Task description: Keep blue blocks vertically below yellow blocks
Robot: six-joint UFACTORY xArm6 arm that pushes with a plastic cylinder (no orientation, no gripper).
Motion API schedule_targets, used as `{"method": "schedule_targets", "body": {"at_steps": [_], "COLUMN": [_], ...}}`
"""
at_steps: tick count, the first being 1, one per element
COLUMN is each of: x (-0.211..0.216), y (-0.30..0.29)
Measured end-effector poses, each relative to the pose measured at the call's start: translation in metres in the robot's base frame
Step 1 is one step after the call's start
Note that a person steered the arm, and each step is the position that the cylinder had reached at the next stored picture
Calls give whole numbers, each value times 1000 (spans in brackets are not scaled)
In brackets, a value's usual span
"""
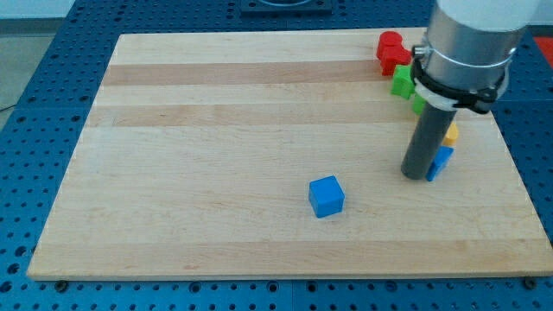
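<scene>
A blue cube (327,196) sits low on the wooden board, a little right of centre. A second blue block (441,161) lies at the right, mostly hidden behind my rod. A yellow block (451,134) shows just above it, also partly hidden. My tip (416,175) rests on the board right against the left side of that second blue block and well to the right of the blue cube.
Two red blocks (392,51) lie at the view's top right near the board's edge. A green block (403,81) sits just below them, and another green piece (418,104) shows beside the rod. The arm's grey body (471,47) covers the top right corner.
</scene>
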State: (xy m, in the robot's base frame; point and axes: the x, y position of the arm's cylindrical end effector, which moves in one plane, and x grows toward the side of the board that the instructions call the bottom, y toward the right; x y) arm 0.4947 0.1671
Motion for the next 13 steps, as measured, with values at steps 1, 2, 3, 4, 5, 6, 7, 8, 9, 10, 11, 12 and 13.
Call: {"method": "schedule_targets", "body": {"at_steps": [1,2,3,4,5,6,7,8,9,10,11,12,13], "x": [0,0,2,40,46,44,47,59,56,40,38,55,81], "y": [-7,-94,-196,-215,-119,-29,-29,-41,-31,-6,7,7,7]}}
